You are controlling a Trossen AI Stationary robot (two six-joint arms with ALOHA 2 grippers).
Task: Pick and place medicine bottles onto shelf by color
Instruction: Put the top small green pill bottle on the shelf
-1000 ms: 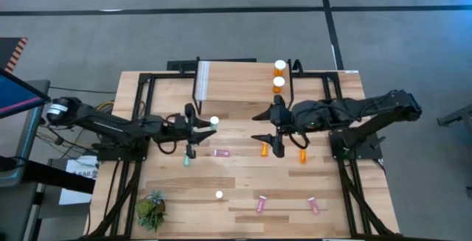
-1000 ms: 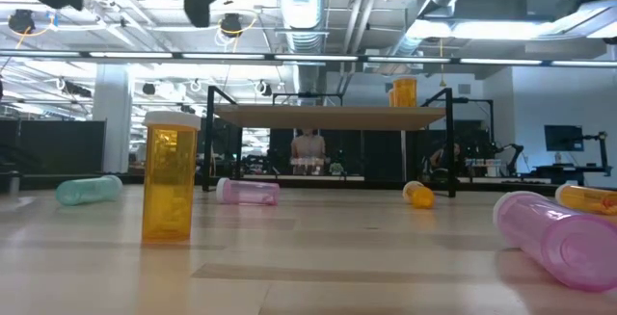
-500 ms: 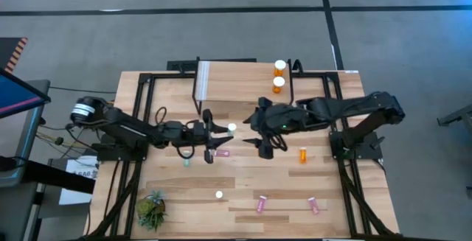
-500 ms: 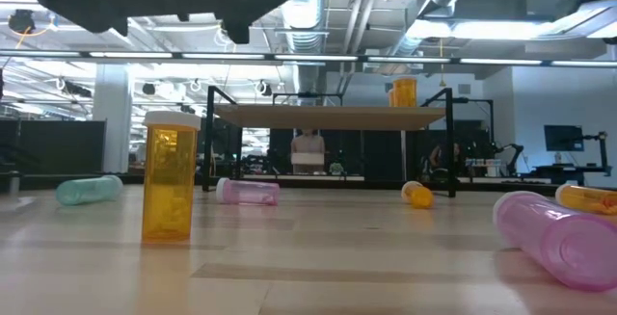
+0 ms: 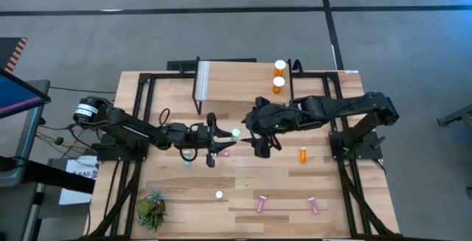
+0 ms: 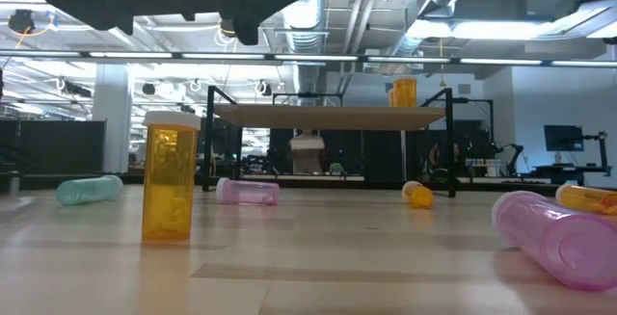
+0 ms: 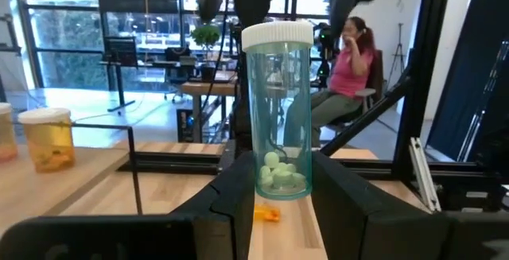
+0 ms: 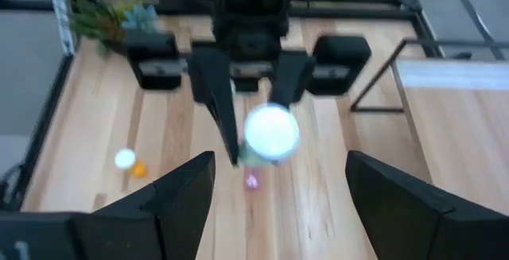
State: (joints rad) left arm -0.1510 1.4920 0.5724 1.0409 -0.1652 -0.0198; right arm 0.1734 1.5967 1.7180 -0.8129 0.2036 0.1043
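A: Since a second ago both arms have been brought toward the table's middle, and the teal bottle [image 7: 277, 113] has been carried along with them. What is held where?

B: On the left, the left gripper [image 5: 214, 139] is clamped on the lower body of the teal bottle, which is kept upright just in front of the shelf [image 5: 243, 86], white cap up. Facing it from the right, the right gripper [image 5: 259, 133] is spread wide around nothing, its fingers [image 8: 179, 204] lined up either side of the cap.

A: How is the bottle judged to handle?

B: It is judged light and rigid, with smooth plastic walls that could slip. A few loose pills are seen at its bottom, so little weight is expected. Hold is best taken across the upper body, above the left fingers [image 7: 242, 200], if a handover is intended.

A: And the room?

B: Little clearance is left between the two grippers. A pink bottle [image 5: 222, 152] lies just beside them on the table. Two orange bottles [image 5: 279, 76] stand at the shelf's right end; the rest of the board is open. The shelf's black legs are to be avoided.
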